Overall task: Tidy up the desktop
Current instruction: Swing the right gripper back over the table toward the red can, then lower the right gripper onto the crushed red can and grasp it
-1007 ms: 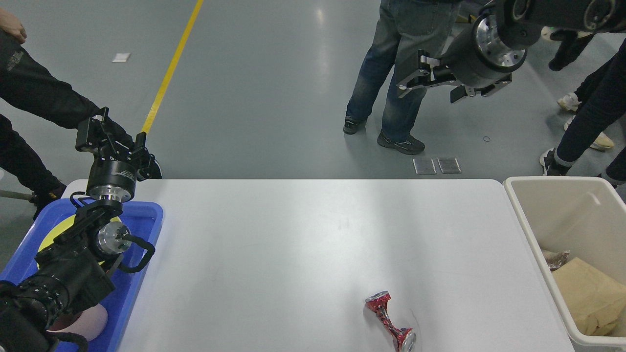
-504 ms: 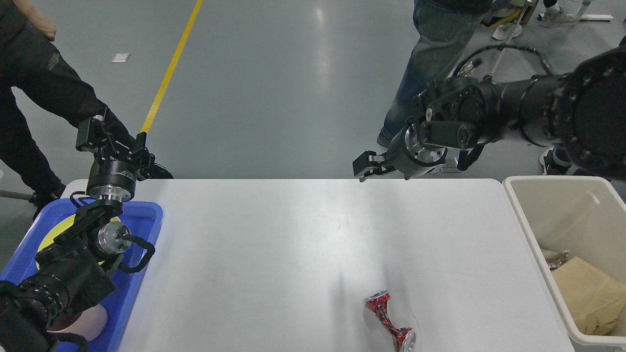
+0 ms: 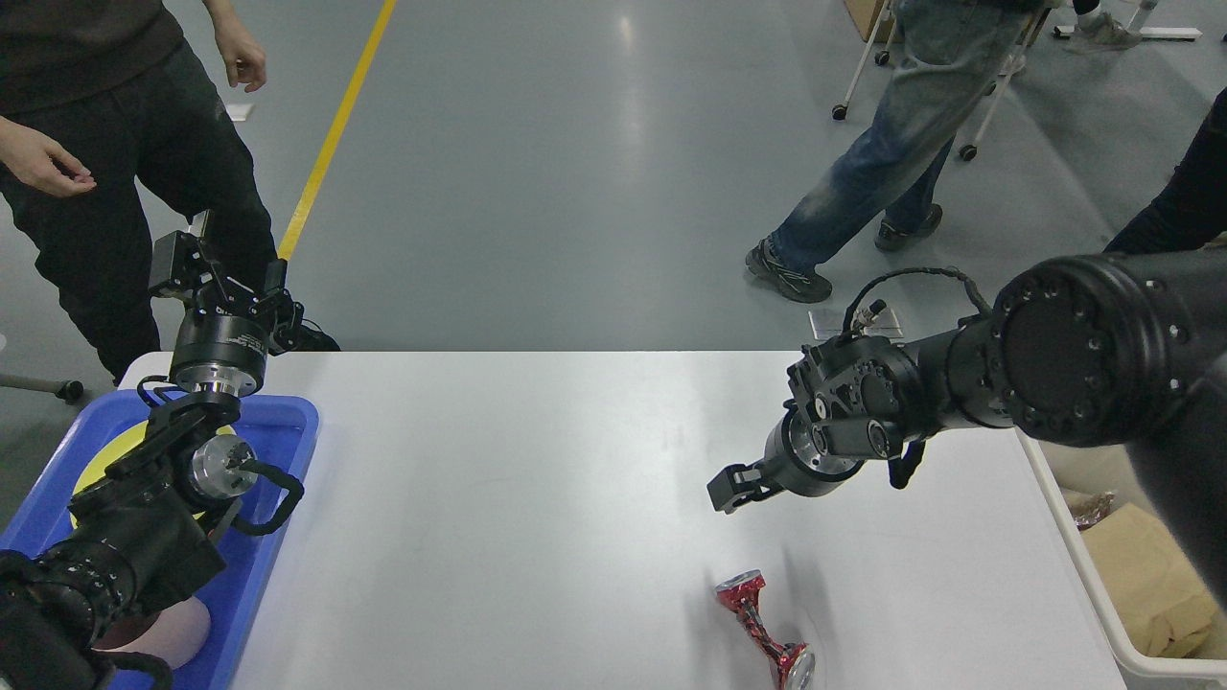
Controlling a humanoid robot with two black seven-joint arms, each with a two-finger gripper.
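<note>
As the right end effector (image 3: pixel 730 488), its opening unclear, has descended over the white counter (image 3: pixel 537 498), a crushed red metal can (image 3: pixel 764 628) lies just below it, probably next for pickup.

Desktop (image 3: pixel 537 479): large smooth white rectangular tabletop, rounded far corners, lying flat and level, fills the lower middle of the head view. Surface matte, with soft glare and faint scuffs near its centre. Relative to the desktop: blue tray (image 3: pixel 288 422) overlaps its left edge, beige bin (image 3: pixel 1083 585) sits against its right edge, a crushed red can (image 3: pixel 764 628) lies on its side on the near right part, grey floor (image 3: pixel 575 192) beyond its far edge.
</note>
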